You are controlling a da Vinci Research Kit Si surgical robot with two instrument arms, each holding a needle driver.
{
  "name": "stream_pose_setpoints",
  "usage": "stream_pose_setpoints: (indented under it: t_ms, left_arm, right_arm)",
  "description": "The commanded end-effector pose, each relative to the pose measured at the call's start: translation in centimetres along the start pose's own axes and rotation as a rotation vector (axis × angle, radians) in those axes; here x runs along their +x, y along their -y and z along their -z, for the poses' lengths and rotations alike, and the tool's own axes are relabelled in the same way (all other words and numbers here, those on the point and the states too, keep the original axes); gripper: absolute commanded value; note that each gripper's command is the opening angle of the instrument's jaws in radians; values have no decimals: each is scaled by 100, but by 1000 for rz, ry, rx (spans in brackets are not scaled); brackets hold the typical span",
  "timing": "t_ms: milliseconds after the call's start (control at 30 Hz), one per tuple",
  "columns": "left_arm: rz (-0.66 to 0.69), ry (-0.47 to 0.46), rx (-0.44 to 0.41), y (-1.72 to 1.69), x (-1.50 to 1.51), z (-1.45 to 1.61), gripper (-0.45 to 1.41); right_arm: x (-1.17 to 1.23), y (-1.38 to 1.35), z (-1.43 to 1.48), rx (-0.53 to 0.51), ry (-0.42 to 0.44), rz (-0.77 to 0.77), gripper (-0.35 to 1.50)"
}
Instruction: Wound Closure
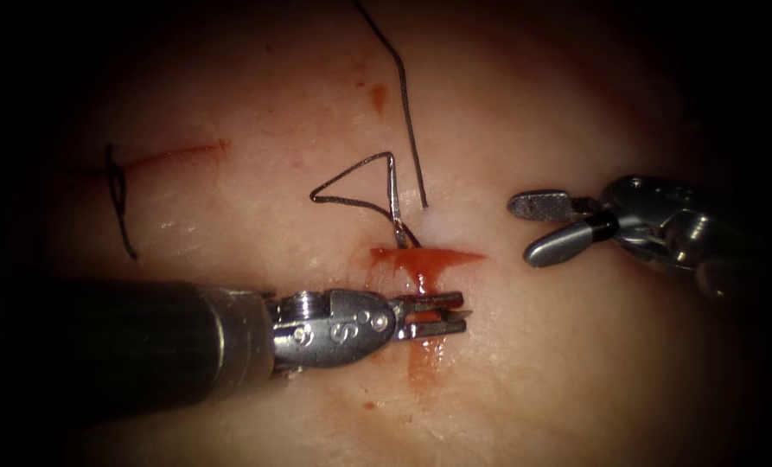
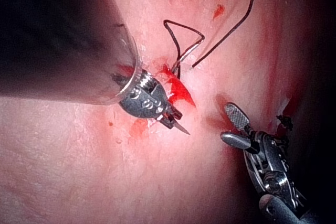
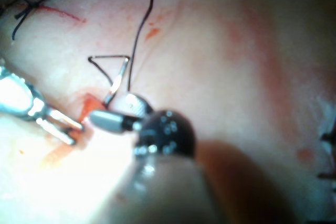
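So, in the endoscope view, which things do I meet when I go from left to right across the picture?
Tied dark thread stitch → left arm's steel pincer, jaws about the curved needle's tip end, the needle's thread end rising from the tissue above the red cut → right arm's open steel pincer, holding nothing.

Bare tissue (image 1: pixel 576 363) is lying free between the left tool (image 1: pixel 437 313), which is gripping the needle tip (image 1: pixel 463 312) below the cut (image 1: pixel 424 256), and the gaping, unloaded right tool (image 1: pixel 537 227), while the thread (image 1: pixel 403 95) is crossing above.
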State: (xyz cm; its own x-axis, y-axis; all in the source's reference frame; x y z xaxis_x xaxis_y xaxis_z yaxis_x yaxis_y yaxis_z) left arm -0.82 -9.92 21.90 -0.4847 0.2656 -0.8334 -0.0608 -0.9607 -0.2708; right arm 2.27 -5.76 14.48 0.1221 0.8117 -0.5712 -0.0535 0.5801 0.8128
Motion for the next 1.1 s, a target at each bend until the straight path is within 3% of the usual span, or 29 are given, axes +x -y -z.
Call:
stream_pose_setpoints:
  t_ms: [33,300,533,733,867,1100]
  left_arm:
    - [18,-5,-12,-7,-3,-8,-45]
    - [121,-52,-140,-26,13,-4,-45]
    - [257,-183,-239,-46,42,9,-45]
    - [274,-246,-298,-55,75,23,-45]
    - [290,-249,-297,-52,94,34,-45]
    - [147,-252,-220,-29,128,68,-45]
  right_arm:
    - [-4,-1,-4,3,-7,-12,123]
    - [-7,9,2,4,-11,-20,120]
    - [-2,21,1,1,-12,-40,118]
    - [0,21,1,10,-7,-42,118]
    - [-1,22,1,24,1,-41,116]
    - [-2,23,0,30,4,-28,116]
